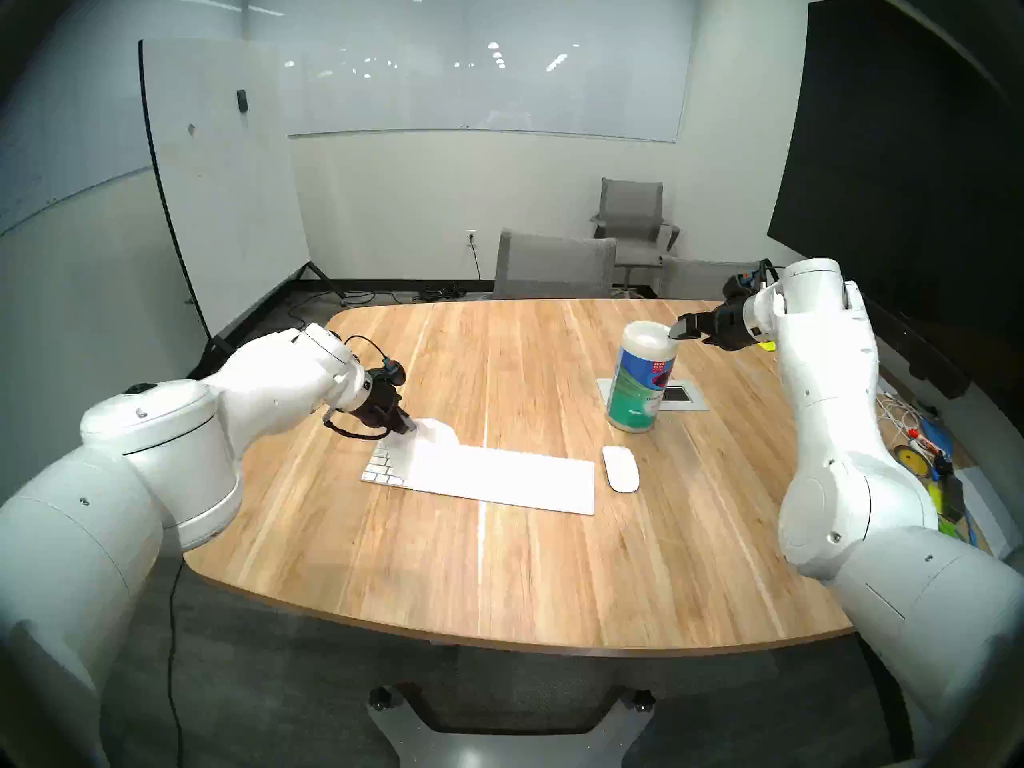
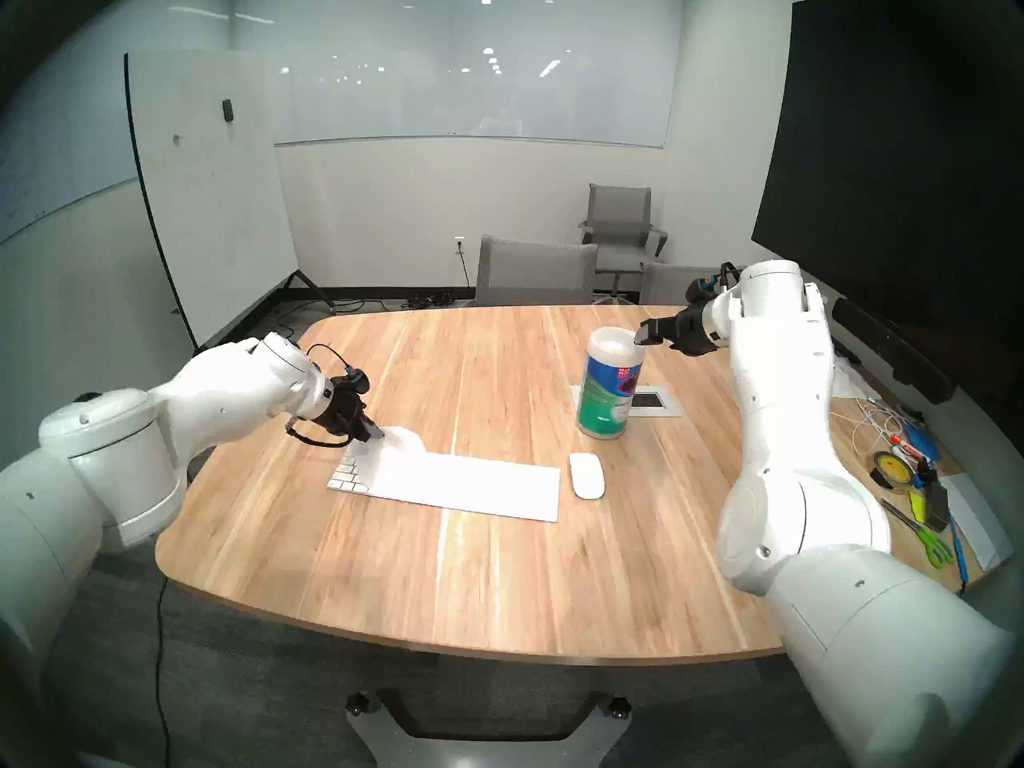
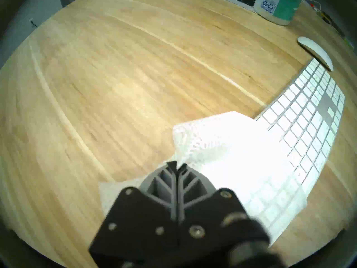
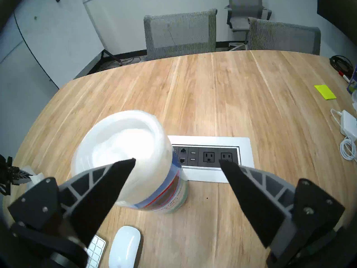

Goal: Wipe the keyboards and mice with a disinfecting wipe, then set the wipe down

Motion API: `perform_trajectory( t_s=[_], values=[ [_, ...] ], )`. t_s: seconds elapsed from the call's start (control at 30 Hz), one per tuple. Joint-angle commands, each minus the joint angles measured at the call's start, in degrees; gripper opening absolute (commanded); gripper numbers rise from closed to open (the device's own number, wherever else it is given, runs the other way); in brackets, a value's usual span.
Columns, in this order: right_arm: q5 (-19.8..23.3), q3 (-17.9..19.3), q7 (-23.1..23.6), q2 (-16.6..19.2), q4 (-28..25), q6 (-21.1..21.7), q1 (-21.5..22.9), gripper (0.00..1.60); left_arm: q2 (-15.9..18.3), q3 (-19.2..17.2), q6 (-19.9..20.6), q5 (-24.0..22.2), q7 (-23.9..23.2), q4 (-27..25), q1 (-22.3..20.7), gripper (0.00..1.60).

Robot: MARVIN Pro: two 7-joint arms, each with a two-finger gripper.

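The white keyboard (image 1: 526,481) lies across the middle of the wooden table (image 1: 498,573). My left gripper (image 1: 410,426) is shut on the disinfecting wipe (image 1: 432,445), a quilted white sheet draped over the keyboard's left part and onto the table behind it. In the left wrist view the fingertips (image 3: 176,165) pinch the wipe (image 3: 222,145) at its edge, and bare keys (image 3: 309,126) run to the right. The white mouse (image 1: 620,469) rests just right of the keyboard. My right gripper (image 1: 681,329) hovers open beside the top of the wipe canister (image 1: 637,384), holding nothing.
A silver power outlet panel (image 4: 212,157) is set into the table behind the canister (image 4: 121,143). Tape, scissors, cables and a charger (image 2: 914,473) clutter the right edge. A yellow sticky note (image 4: 325,92) lies far right. Grey chairs (image 1: 554,265) stand beyond the far edge.
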Motion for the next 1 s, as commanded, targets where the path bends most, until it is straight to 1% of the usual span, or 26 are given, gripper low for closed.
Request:
perform_trajectory(
  t_s=[0.0, 0.23, 0.27, 0.5, 0.63, 0.97],
  values=[
    [0.2, 0.1, 0.4, 0.0, -1.0, -0.1, 1.4, 1.6, -3.3, -0.1, -1.6, -0.2, -2.8, 1.4, -1.1, 0.0],
    [0.2, 0.1, 0.5, 0.0, -1.1, -0.1, 1.4, 1.6, -4.0, 0.1, -2.5, -0.1, -6.0, 2.7, -0.2, 0.0],
    [0.2, 0.1, 0.5, 0.0, -1.1, -0.1, 1.4, 1.6, -3.9, 0.1, -2.7, -0.1, -7.3, 3.2, 0.0, 0.0],
    [0.2, 0.1, 0.5, 0.0, -1.2, -0.1, 1.3, 1.6, -2.3, 0.2, -2.0, -0.1, -9.4, 1.6, 0.6, 0.0],
    [0.2, 0.1, 0.5, 0.0, -1.2, -0.1, 1.3, 1.6, -0.8, 0.2, -1.1, -0.2, -10.0, -1.1, 0.9, 0.0],
    [0.2, 0.1, 0.4, 0.0, -1.1, -0.1, 1.4, 1.6, 4.4, -0.2, 2.4, -0.6, -10.0, -11.3, 2.0, 0.0]
  ],
)
